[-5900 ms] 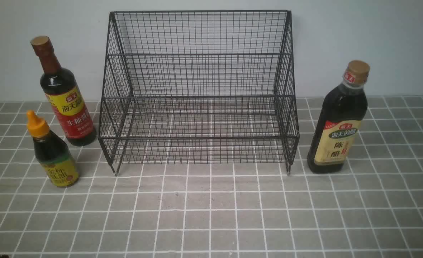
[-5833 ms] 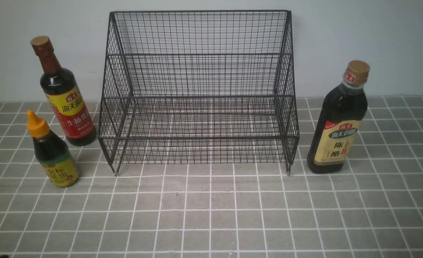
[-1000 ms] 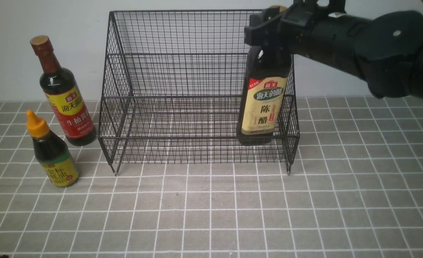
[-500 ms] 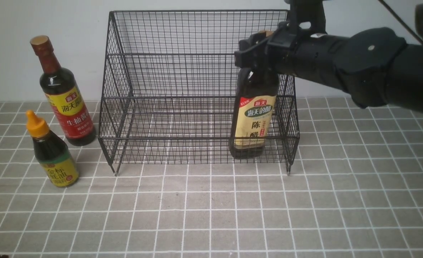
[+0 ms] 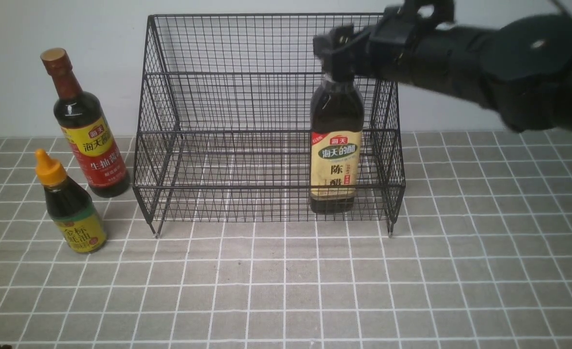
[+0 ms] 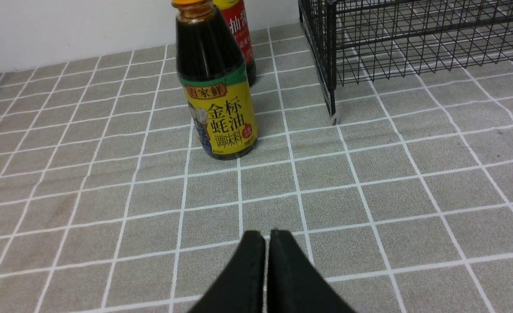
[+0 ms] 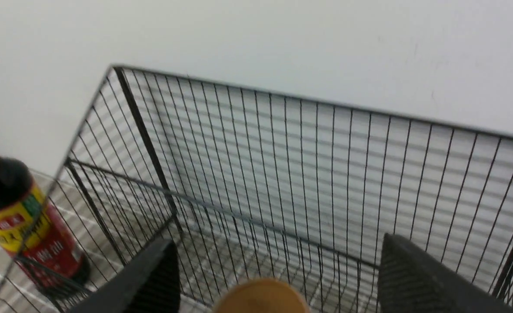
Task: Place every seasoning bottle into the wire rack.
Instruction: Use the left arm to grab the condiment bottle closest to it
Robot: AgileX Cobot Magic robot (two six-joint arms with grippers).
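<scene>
Right wrist view shows your right gripper point(image 7: 276, 238) spread wide around the cap point(image 7: 261, 298) of the beige-label bottle point(image 5: 335, 160) standing on the rack's point(image 5: 228, 186) lower shelf; pull away crooked and a jaw could topple it.

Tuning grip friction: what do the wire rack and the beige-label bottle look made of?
The wire rack looks like thin welded metal wire with a matte black coating. The beige-label bottle has a clear glossy body showing dark liquid, glass or plastic, can't tell; its label looks like paper.
</scene>
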